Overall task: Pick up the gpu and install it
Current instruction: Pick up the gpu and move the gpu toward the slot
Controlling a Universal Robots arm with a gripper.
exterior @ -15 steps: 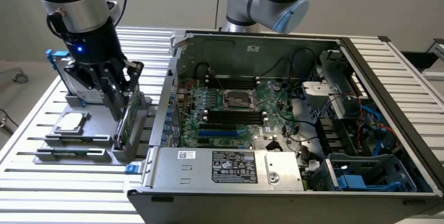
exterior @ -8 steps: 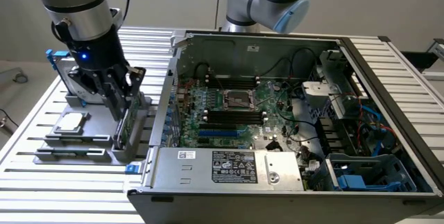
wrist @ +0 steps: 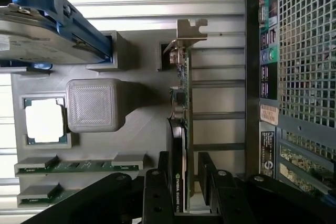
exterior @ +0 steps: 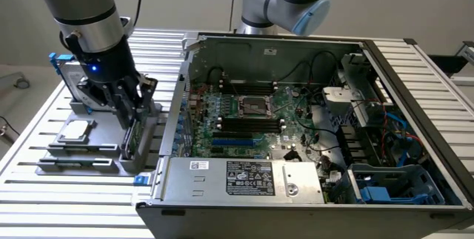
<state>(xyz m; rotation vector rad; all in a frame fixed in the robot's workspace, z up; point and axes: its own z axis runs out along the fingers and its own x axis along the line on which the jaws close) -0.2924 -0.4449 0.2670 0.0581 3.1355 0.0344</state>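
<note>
We see the gripper [exterior: 127, 121] low over the grey holder tray [exterior: 81, 156], which sits on the slatted table [exterior: 44, 200] at the exterior view's left of the open computer case [exterior: 311, 200]. The gpu [exterior: 130, 139] stands on edge in its slot in that tray, at the side nearest the case. From the wrist view the gpu [wrist: 178, 135] runs edge-on up the middle, its silver bracket [wrist: 191, 29] at the far end, and the gripper [wrist: 184, 161] straddles it. The fingers [wrist: 156, 187] are apart, one on each face of the card. We can make out a thin gap on the green-board side, so no clamp here. Elsewhere on the tray lie the hard drive with blue rails [wrist: 47, 30], the square silver chip [wrist: 46, 120] and two memory sticks [wrist: 79, 165]. Inside the case, the motherboard [exterior: 245, 120] lies exposed.
</note>
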